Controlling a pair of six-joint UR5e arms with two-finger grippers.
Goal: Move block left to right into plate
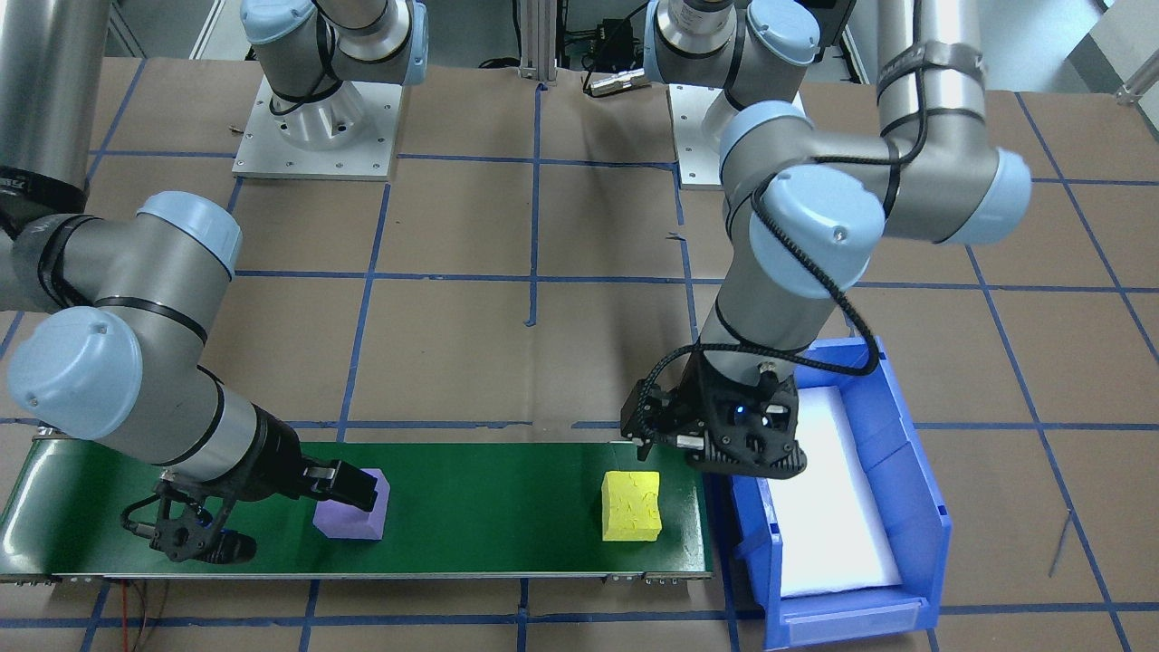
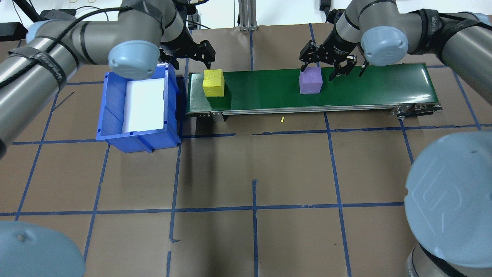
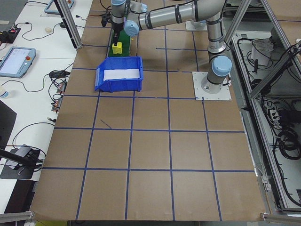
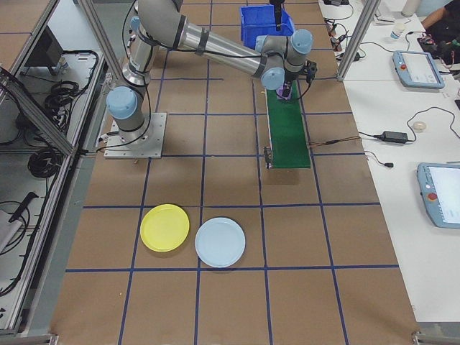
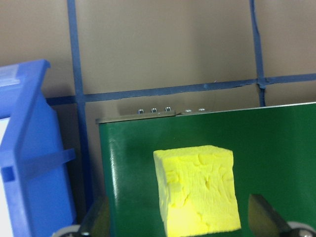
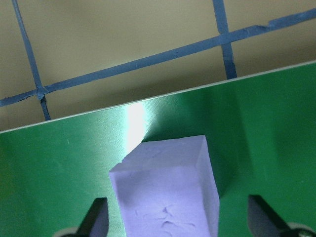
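Brown paper taped into blue squares covers my whole table, and nearest the robot's base, off to its right side, the yellow plate [image 4: 164, 228] sits beside a pale blue plate [image 4: 220, 242] — both well apart from the green conveyor belt [image 2: 269, 90] at the far edge. That gap is my main worry: any carry from belt to plate is long, and a weak pinch could drop foam on the way.

On the belt, the purple block [image 2: 310, 80] sits with the right gripper [image 2: 326, 68] straddling it, fingers spread, not yet pinching. From the wrist view the block looks off-centre between the fingertips [image 6: 96, 217], so closing may twist or shove it rather than seat it.

Further along, the yellow block [image 2: 213, 82] rests near the belt's end by the blue bin [image 2: 111, 115], with the left gripper [image 2: 192, 54] hanging over it, fingers parted too. If both arms lift together, I judge their paths could cross — and foam squashes easily.
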